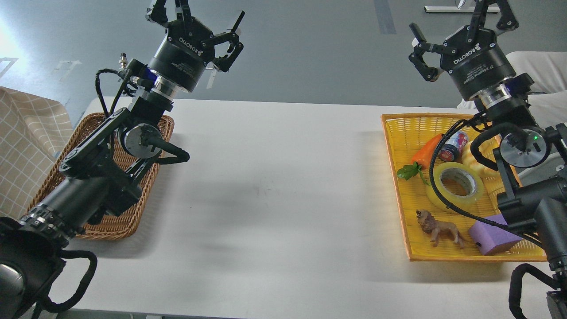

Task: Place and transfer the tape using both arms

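The tape [476,191], a thick roll of translucent yellow with a pale core, lies flat in the yellow tray [392,177] on the table's right side. A black cable of my right arm crosses its near-left edge. My right gripper [456,33] is held high above the tray's far end, well clear of the tape, open and holding nothing. At the upper left, my left gripper [195,22] is also raised with its fingers spread open and nothing in them. It hangs above the far end of a brown wicker basket [110,228].
The yellow tray also holds an orange carrot toy [426,154] with green leaves [409,172], a small can [452,146], a yellowish bread-like toy [473,160], a lion figure [440,228] and a purple block [491,237]. A checked cloth [26,146] lies beyond the table's left edge.
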